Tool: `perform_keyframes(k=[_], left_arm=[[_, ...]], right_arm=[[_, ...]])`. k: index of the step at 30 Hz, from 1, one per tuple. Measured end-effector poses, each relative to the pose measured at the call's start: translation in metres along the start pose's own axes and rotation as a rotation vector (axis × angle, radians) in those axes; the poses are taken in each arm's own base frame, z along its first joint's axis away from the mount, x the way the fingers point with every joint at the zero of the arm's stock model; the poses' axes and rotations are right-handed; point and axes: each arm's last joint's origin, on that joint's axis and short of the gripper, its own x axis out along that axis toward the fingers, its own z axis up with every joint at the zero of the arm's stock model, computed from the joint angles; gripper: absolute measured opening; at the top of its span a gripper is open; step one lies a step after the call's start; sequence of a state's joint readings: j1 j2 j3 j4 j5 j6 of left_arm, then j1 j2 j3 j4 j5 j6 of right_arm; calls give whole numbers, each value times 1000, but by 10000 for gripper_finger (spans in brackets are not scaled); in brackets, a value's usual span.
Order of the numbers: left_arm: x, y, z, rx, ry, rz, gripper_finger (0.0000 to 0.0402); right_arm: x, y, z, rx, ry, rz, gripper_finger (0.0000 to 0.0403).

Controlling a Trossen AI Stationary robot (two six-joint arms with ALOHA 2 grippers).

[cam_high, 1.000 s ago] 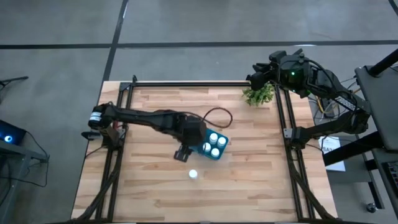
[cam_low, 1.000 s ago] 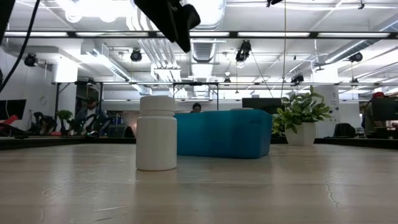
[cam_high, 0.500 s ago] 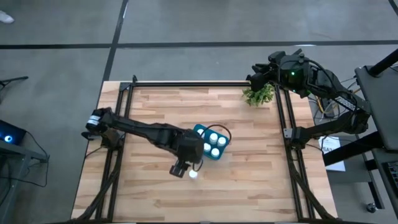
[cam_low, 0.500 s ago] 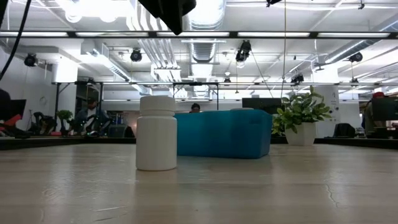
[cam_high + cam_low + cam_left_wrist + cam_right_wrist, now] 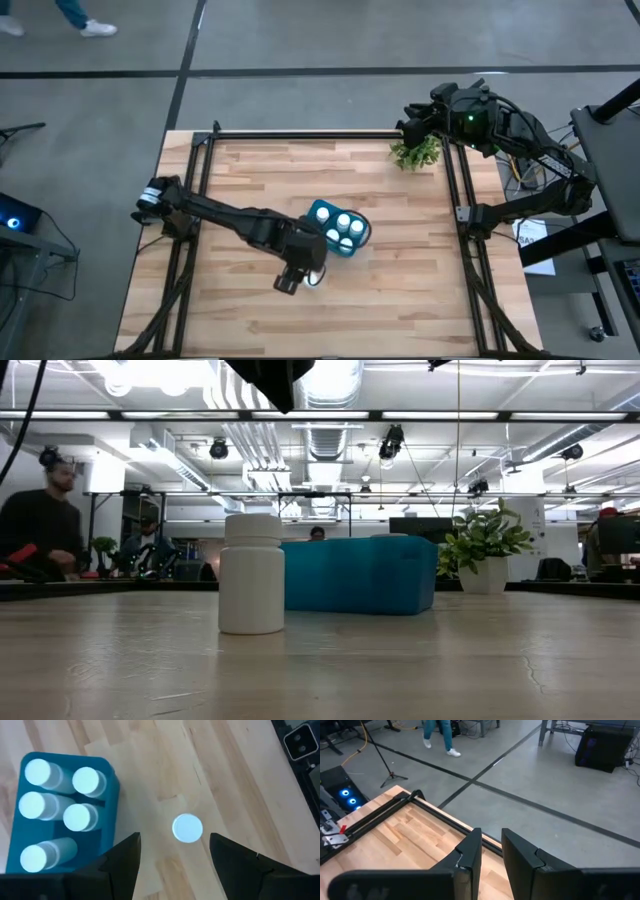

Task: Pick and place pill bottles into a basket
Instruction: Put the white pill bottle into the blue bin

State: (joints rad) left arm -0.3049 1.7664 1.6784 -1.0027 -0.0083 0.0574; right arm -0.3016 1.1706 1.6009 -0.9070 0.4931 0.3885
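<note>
One white pill bottle (image 5: 313, 279) stands upright on its base on the wooden table, near the middle; it also shows in the low view (image 5: 251, 575) and in the left wrist view (image 5: 188, 828). The teal-blue basket (image 5: 322, 212) stands just beyond it, with several white-capped bottles (image 5: 85, 781) inside. My left gripper (image 5: 297, 283) is open and hovers above the lone bottle, pointing down, its fingers (image 5: 129, 851) well above the cap. My right gripper (image 5: 405, 125) waits at the far right corner, its fingers (image 5: 470, 850) close together, empty.
A green potted plant (image 5: 418, 152) stands at the table's far right corner, below my right gripper. Black rails (image 5: 190, 210) run along the table's left, right and far sides. Bare wood (image 5: 380, 310) lies near the front edge. A person (image 5: 45, 520) walks in the room behind.
My left gripper has gone from above the basket toward the table's near edge and now hangs over the lone bottle. The bottle and the basket have stayed where they were.
</note>
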Motion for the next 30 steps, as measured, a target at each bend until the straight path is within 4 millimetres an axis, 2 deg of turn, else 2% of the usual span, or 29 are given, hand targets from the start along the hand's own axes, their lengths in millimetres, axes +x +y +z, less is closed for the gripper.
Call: perform_keyframes(k=[18,27,30], left_arm=[[36,-14,-17,-51,18,-68,219],[75,-20,-15,-42,84,-96,219],[81,-21,-15,-41,97,-96,219]], right_arm=[[0,1,0,4,9,21,68],[1,1,-1,2,15,28,68],[1,1,-1,1,19,35,68]])
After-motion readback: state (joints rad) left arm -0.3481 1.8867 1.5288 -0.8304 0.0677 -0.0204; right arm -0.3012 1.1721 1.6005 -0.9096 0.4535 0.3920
